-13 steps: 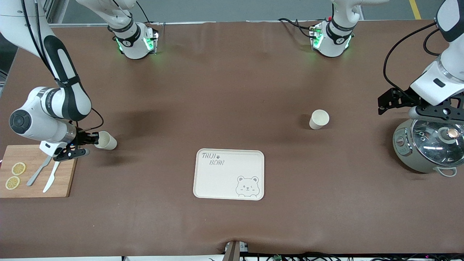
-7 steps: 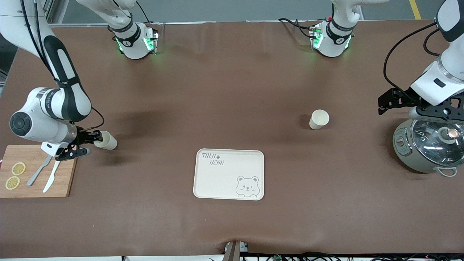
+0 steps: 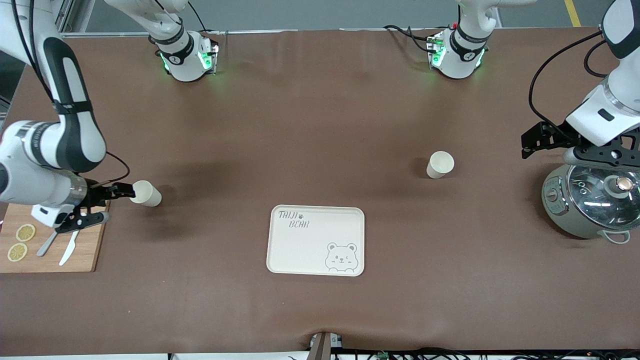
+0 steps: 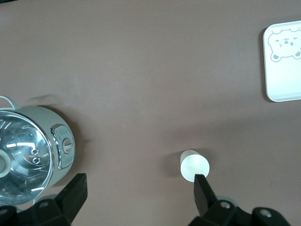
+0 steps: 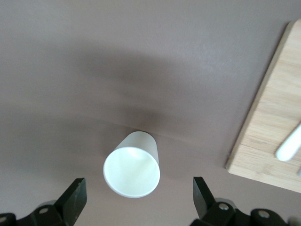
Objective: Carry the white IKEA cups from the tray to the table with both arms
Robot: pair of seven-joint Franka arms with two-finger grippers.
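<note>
One white cup [image 3: 145, 193] stands on the brown table beside the wooden board; it also shows in the right wrist view [image 5: 132, 165]. My right gripper [image 3: 106, 204] is open and empty, over the board's edge, just clear of that cup; in the right wrist view [image 5: 137, 197] the cup lies ahead of the wide-apart jaws. The other white cup [image 3: 440, 164] stands toward the left arm's end, also seen in the left wrist view [image 4: 194, 165]. My left gripper [image 3: 600, 152] hangs open and empty over the grey pot [image 3: 590, 202], waiting; its jaws [image 4: 139, 193] hold nothing.
A beige bear tray [image 3: 316, 260] lies nearer the front camera than both cups, mid-table. A wooden cutting board [image 3: 47, 257] with lemon slices, a knife and a fork lies at the right arm's end. The glass-lidded pot [image 4: 28, 155] is at the left arm's end.
My right gripper has drawn back from the cup toward the right arm's end of the table, over the board. The cup stays where it stood. The left arm has not moved.
</note>
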